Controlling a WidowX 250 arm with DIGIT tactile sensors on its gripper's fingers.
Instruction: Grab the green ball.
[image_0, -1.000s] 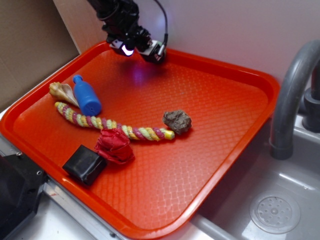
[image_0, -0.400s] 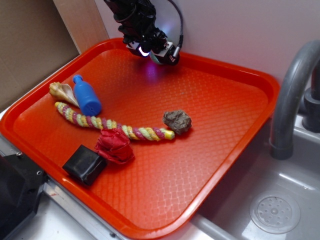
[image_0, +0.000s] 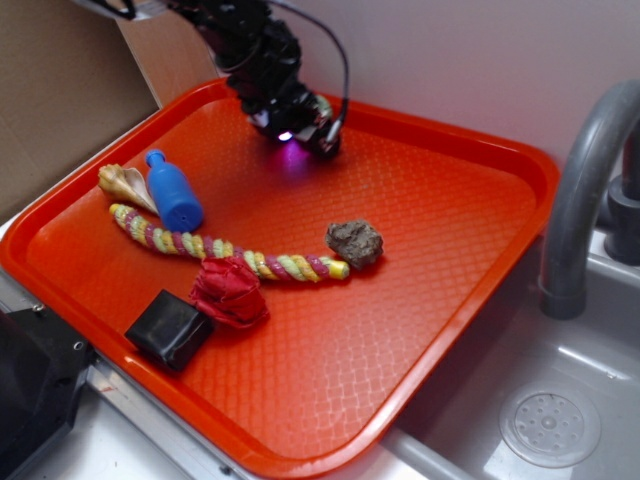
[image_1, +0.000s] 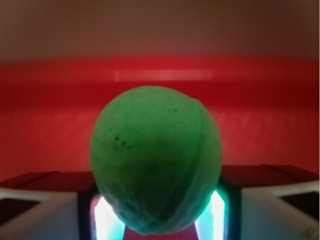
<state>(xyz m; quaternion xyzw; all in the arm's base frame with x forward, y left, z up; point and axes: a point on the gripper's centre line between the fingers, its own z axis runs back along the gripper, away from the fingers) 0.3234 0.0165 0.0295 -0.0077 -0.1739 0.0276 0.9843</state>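
On my wrist feed the green ball (image_1: 156, 167) fills the view, between both fingers (image_1: 45, 210), and the gripper (image_0: 300, 128) is still closing on it. From outside I see it low over the far part of the orange tray (image_0: 450, 230), well apart from the brown rock (image_0: 354, 243).

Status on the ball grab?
Gripper at tray's far rim. Ball between fingers, grip unconfirmed. Nothing in the way.
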